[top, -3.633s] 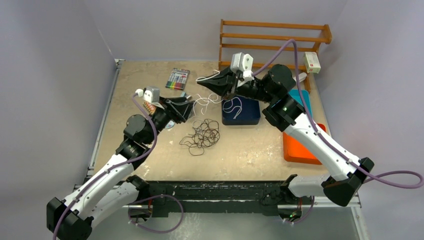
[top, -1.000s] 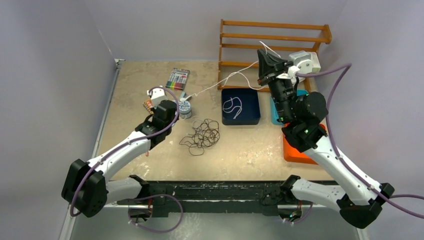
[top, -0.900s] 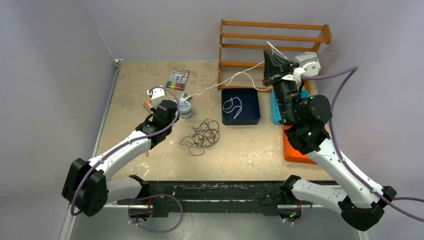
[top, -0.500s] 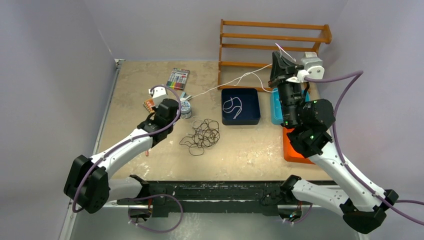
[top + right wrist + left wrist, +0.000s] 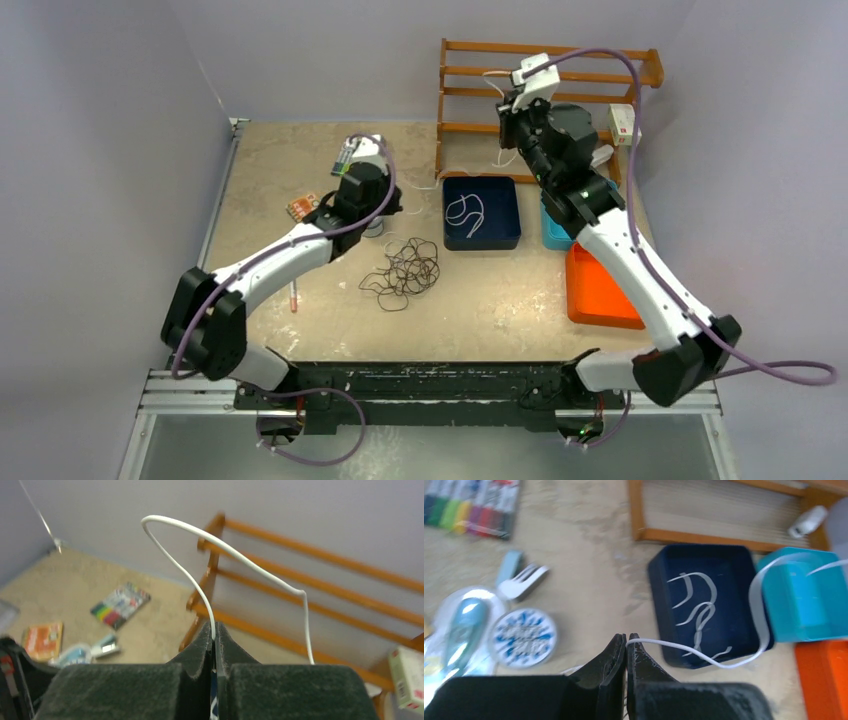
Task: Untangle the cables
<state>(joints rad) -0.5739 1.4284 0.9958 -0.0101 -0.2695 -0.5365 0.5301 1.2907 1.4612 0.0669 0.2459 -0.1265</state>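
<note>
Near rack [image 5: 560, 49], right arm [image 5: 622, 252] (cable [image 5: 240, 556] aloft)

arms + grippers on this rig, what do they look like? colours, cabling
Both the left arm and right arm have white link shells with black joint housings. A purple hose runs along each arm to a white camera module at the wrist. The left gripper and right gripper are matte black, two-fingered, tapering to narrow tips.
</note>
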